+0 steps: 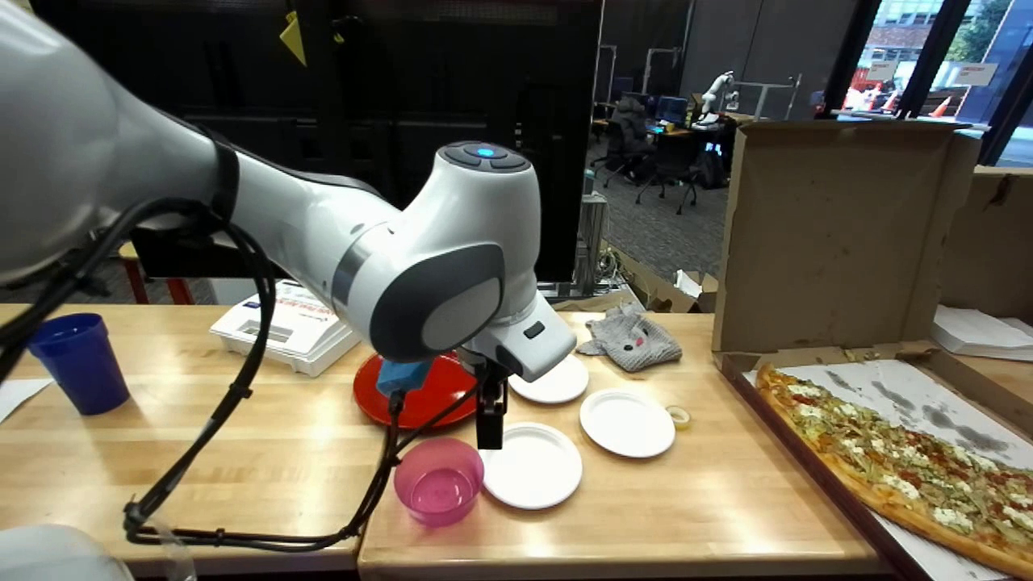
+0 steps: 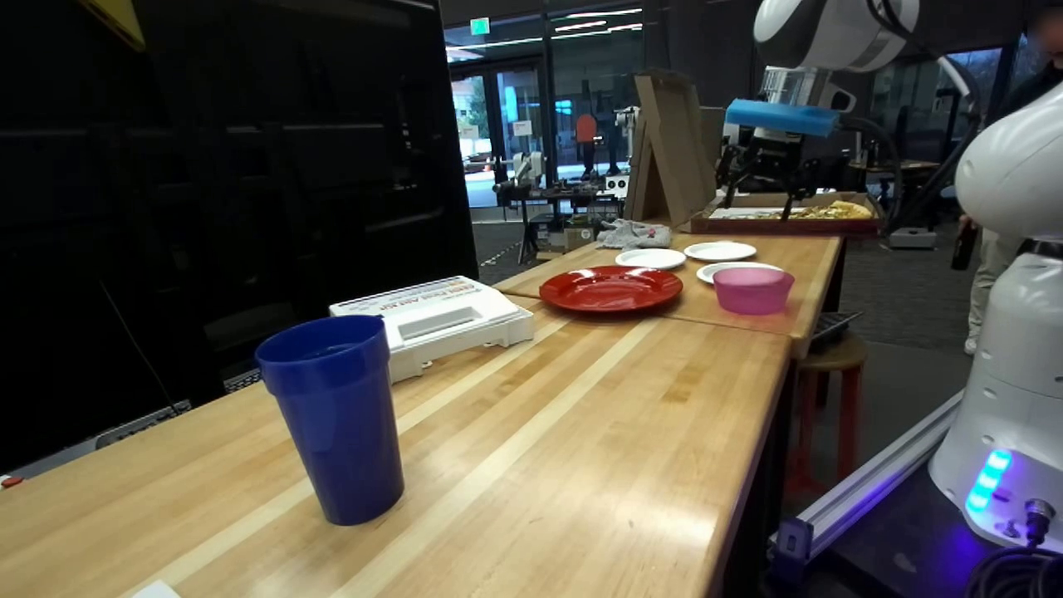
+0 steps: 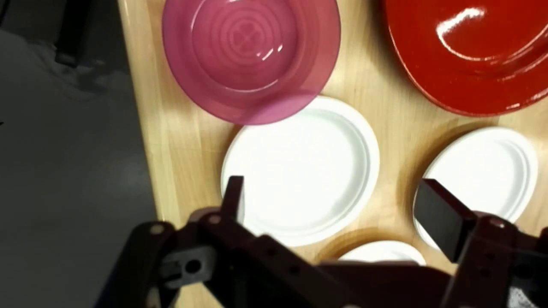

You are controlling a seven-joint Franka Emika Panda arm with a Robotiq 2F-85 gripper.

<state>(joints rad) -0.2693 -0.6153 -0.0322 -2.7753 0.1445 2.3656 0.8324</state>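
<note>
Hanging above the counter (image 1: 726, 508), the fingers (image 3: 439, 218) stand wide apart, nearest the white plate (image 3: 299, 171) below. The pink bowl (image 3: 252, 60) (its rim overlapping that plate's edge in the wrist view) sits near the counter's edge, with the red plate (image 3: 471, 72) and two more white plates (image 1: 628, 424) close by.

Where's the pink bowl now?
In the wrist view, the pink bowl is at the top, between the table edge on its left and the red plate on its right, visually overlapping the nearest white plate.
</note>
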